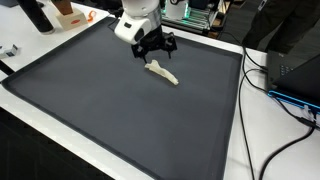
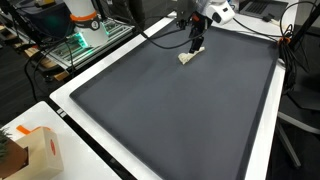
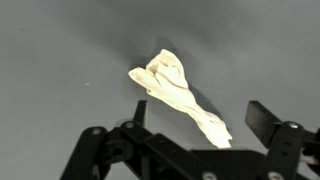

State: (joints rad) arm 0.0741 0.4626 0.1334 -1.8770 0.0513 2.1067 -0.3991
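A crumpled cream cloth (image 1: 162,71) (image 2: 188,56) lies twisted into a long strip on the dark grey mat (image 1: 120,110) (image 2: 180,110). My gripper (image 1: 155,46) (image 2: 197,40) hangs just above the cloth's far end in both exterior views. Seen from the wrist, the cloth (image 3: 178,93) runs diagonally, its narrow tail reaching in between the fingers (image 3: 263,122), and my gripper (image 3: 201,118) is open. The fingers stand wide apart on either side of the tail, and nothing is gripped.
The mat sits in a white-edged table (image 1: 236,120) (image 2: 80,100). An orange and white box (image 2: 40,150) stands near one corner. Cables (image 1: 290,100) and a dark device lie beside the mat. Shelving with equipment (image 2: 80,30) stands behind.
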